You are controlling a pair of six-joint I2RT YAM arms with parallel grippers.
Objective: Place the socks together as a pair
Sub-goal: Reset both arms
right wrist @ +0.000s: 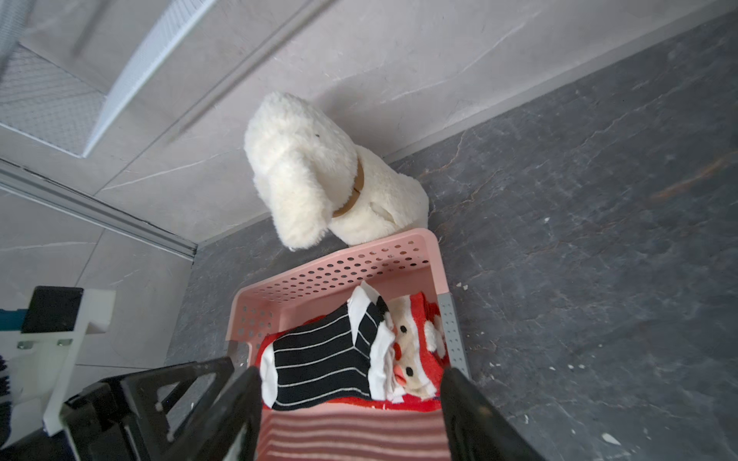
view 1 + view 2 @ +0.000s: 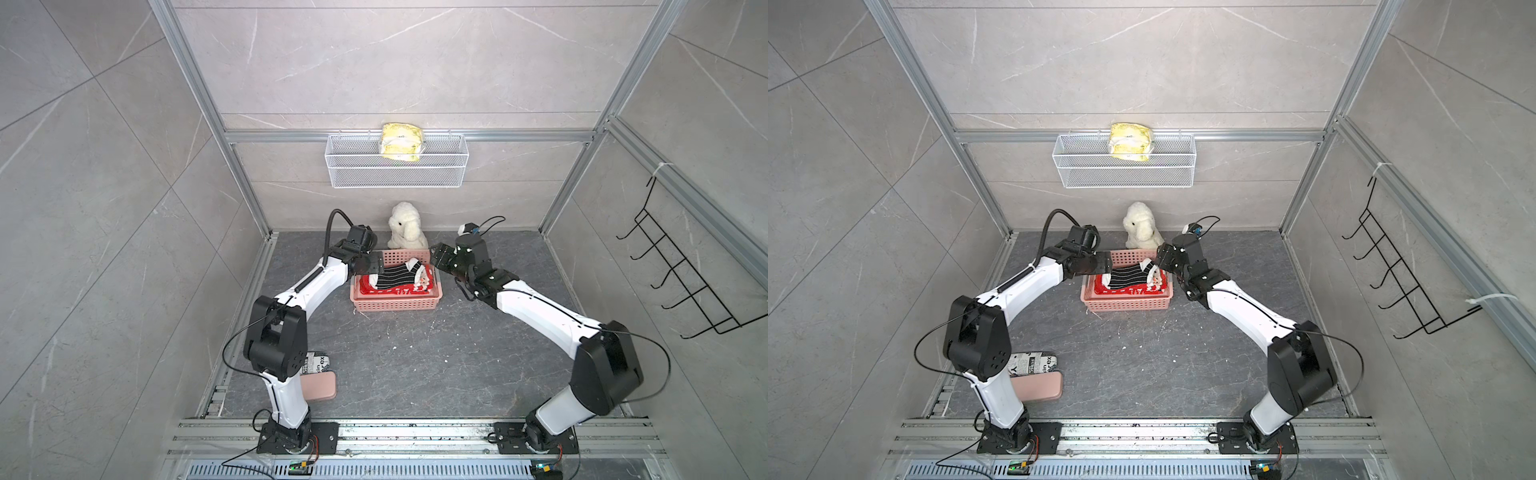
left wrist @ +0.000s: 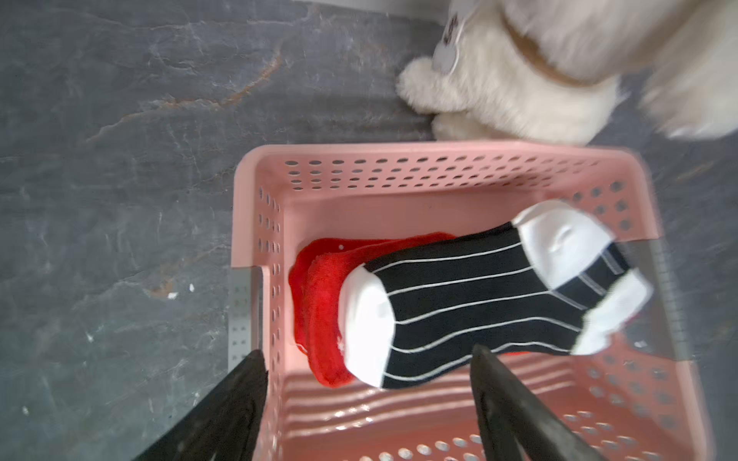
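At the far left of the worktop [image 2: 415, 365], beside the left arm's base, a newsprint-patterned roll [image 2: 318, 360] and a pink case [image 2: 320, 384] are lying next to each other. The left arm [image 2: 316, 282] is reaching forward, and the left jaws are hanging over the left end of the pink basket [image 2: 397, 306]. In the left wrist view the two black fingers [image 3: 235, 403] are standing wide apart with nothing between them. One is hovering over the basket's side wall and the other over its floor.

The socks are lying in a heap inside the basket. A black sock [image 3: 471, 303] with thin white stripes, a white toe and a white heel is resting on top, stretching along the basket's length. Some red socks [image 3: 323, 319] are showing from under its toe end. A red sock with a face motif [image 1: 415, 351] is peeking out at the right end, beneath the black sock's cuff. I cannot tell how many red ones are stacked there.

Just behind the basket a fluffy white plush toy [image 2: 407, 226] is sitting against the back wall. Above it a white wire rack [image 2: 397, 174] is holding a yellow packet [image 2: 401, 141].

The right arm [image 2: 536, 307] is leaning in from the right, with the right jaws hovering over the basket's right end. They are spread wide and gripping nothing, and their fingers [image 1: 463, 403] are framing the heap in the right wrist view. On the right wall a black hook rack [image 2: 681, 282] is hanging.
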